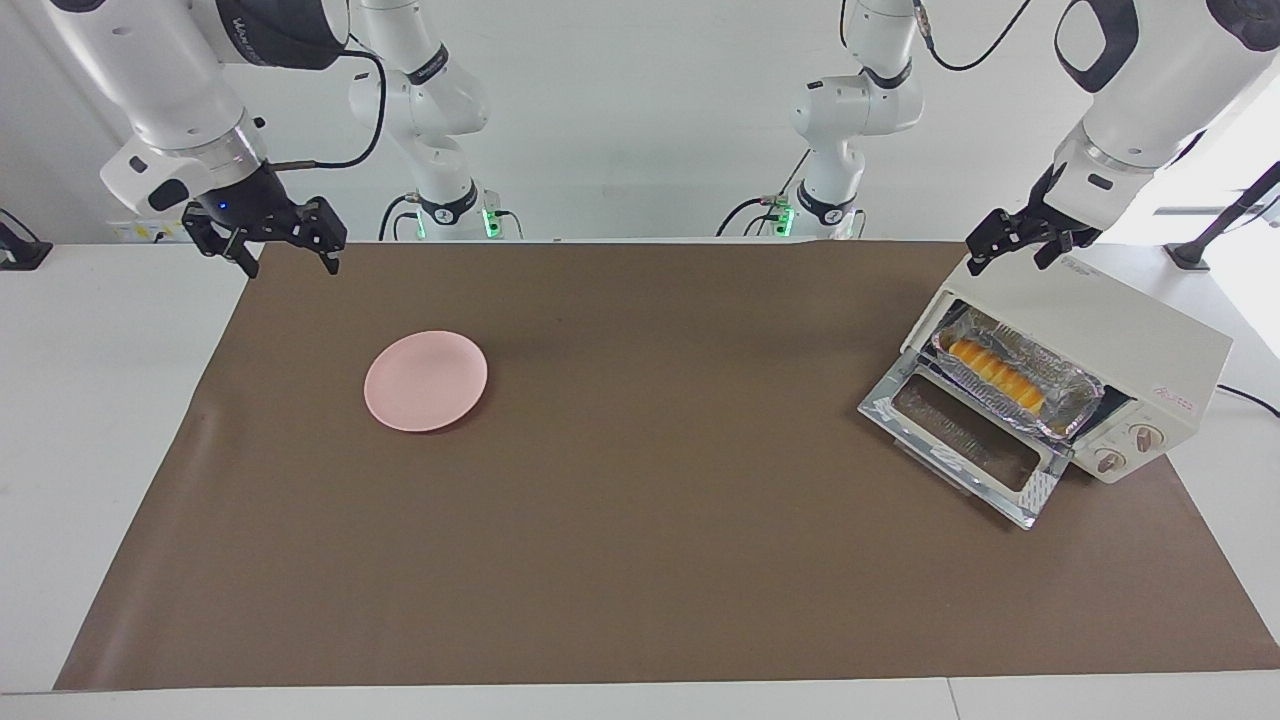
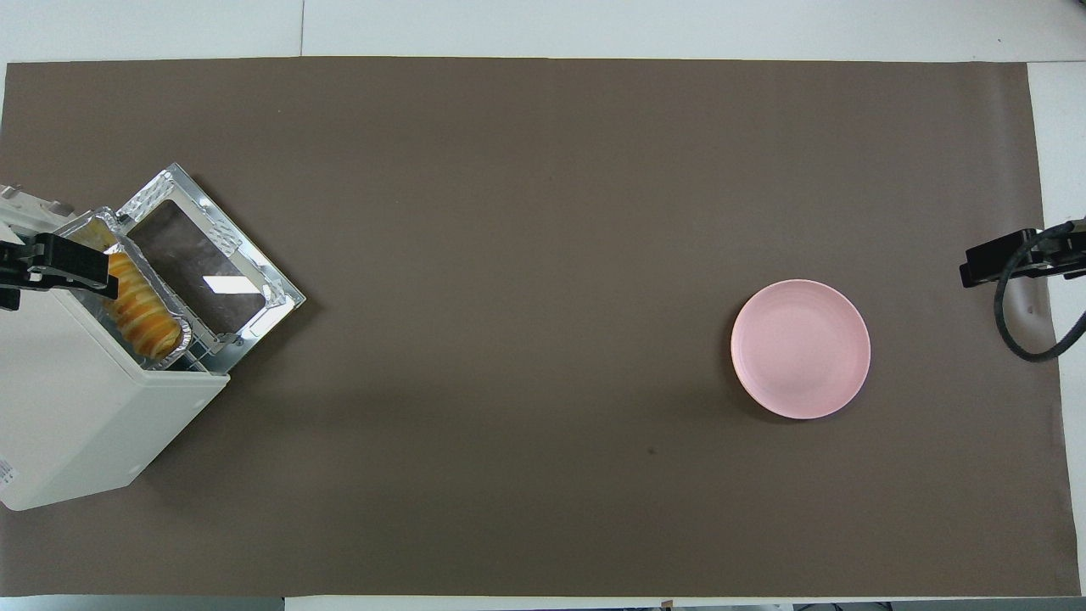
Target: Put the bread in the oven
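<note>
Facing: bread [image 1: 995, 376] lying in foil tray [image 1: 1070, 385] inside oven [image 1: 1110, 340], long axis along the opening. Left gripper [image 1: 1015, 248], fingers spread and empty, hovering over oven; right gripper [image 1: 290, 245], likewise parted and empty, waiting over the mat's edge. Overhead: left gripper [image 2: 51, 263] hiding part of the bread [image 2: 140, 318].

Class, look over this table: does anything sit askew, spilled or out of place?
Nothing is spilled. The oven stands at an angle at the left arm's end of the table, its door dropped open. The foil tray holding the bread pokes out of its mouth.

The left gripper [image 2: 51, 270] ran off the overhead view's edge and covered one end of the bread [image 2: 140, 307]; the oven [image 2: 76, 407] was cropped too.
</note>
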`<action>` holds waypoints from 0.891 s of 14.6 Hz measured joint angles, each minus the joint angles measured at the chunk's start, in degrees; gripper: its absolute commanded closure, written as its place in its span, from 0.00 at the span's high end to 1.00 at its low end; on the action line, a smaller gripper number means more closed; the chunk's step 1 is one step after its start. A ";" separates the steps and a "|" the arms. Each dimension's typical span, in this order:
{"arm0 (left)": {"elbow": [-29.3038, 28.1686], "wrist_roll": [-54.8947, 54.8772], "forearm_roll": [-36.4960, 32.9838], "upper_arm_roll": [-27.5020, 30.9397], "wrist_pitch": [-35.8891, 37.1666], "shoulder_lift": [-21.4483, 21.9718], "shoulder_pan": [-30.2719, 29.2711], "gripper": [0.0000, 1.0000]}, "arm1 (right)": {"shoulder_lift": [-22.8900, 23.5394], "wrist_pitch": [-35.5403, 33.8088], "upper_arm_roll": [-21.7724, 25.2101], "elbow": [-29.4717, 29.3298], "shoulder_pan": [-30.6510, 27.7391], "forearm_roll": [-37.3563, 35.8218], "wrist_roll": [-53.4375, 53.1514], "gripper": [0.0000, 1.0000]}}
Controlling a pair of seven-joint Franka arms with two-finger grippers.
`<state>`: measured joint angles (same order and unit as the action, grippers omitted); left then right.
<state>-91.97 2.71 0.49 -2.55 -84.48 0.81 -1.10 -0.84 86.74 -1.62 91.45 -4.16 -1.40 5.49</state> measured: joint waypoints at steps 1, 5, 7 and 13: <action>0.00 0.00 0.00 -0.14 0.00 0.04 0.00 1.00 | 0.00 0.00 0.00 0.00 0.00 0.00 0.00 1.00; 0.00 0.00 0.00 -0.14 -0.19 0.09 -0.02 1.00 | 0.00 0.00 0.00 0.00 0.00 0.00 0.00 1.00; -0.01 0.01 0.02 -0.37 -0.21 0.09 -0.01 1.00 | 0.00 0.00 0.00 0.00 0.00 0.00 0.00 1.00; -0.02 0.01 0.03 -0.85 -0.94 0.09 0.00 1.00 | 0.00 0.00 0.00 0.00 0.00 0.00 0.00 1.00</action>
<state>-91.98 2.71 0.51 -3.40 -85.43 0.91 -1.10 -0.84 86.74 -1.62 91.45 -4.16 -1.40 5.49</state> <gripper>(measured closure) 0.000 0.000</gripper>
